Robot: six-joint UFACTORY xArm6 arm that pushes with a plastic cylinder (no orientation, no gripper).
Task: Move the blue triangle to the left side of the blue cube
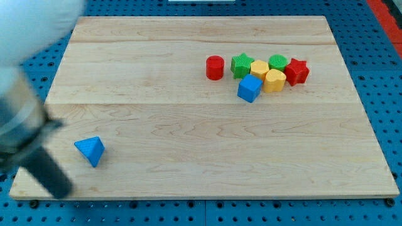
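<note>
The blue triangle point(90, 150) lies on the wooden board point(201, 125) near the view's bottom left. The blue cube point(249, 88) sits far off at the view's upper right, at the lower left edge of a cluster of blocks. My rod comes in blurred from the view's left edge, and my tip point(61, 191) rests near the board's bottom left corner, a little below and left of the blue triangle, not touching it.
Beside the blue cube stand a red cylinder point(215, 67), a green star point(241, 64), a yellow block point(259, 68), a yellow hexagon point(274, 80), a green block point(278, 61) and a red star point(296, 71). A blue pegboard point(377, 37) surrounds the board.
</note>
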